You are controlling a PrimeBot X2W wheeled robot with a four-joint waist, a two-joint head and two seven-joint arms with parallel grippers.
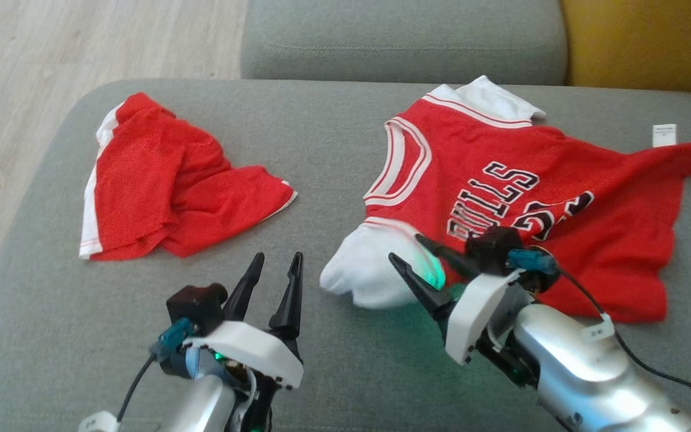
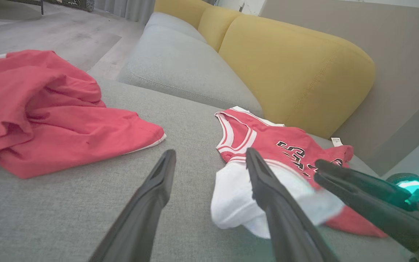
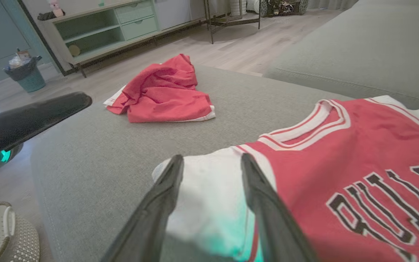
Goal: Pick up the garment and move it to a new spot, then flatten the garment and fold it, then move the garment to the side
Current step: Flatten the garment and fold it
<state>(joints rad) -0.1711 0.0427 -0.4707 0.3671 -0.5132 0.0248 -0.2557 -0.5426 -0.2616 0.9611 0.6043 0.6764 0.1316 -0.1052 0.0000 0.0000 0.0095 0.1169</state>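
Sofa seat cushion (image 1: 321, 120), grey, 1 broad pad across the view. 1 more grey cushion (image 1: 405, 36) lies at the far side, w/ yellow backrest (image 1: 645, 42) at far right. Garments: 2. (a) Jersey (image 1: 531, 180), red w/ white trim, black lettering and 2 white sleeves, lies spread on the right half of the seat, neck toward left, near sleeve bunched. (b) Crumpled red garment (image 1: 165, 180) w/ white edging, on the left half, well apart from (a). Grippers: 2. Left gripper (image 1: 278, 257), near centre, over bare cushion between the garments, fingers spread, holding nothing. Right gripper (image 1: 404, 247), just right of it, fingers parted over the jersey's near white sleeve, no cloth pinched; contact unclear. Label (image 1: 664, 135): 1 small white tag, far right by the jersey's hem.
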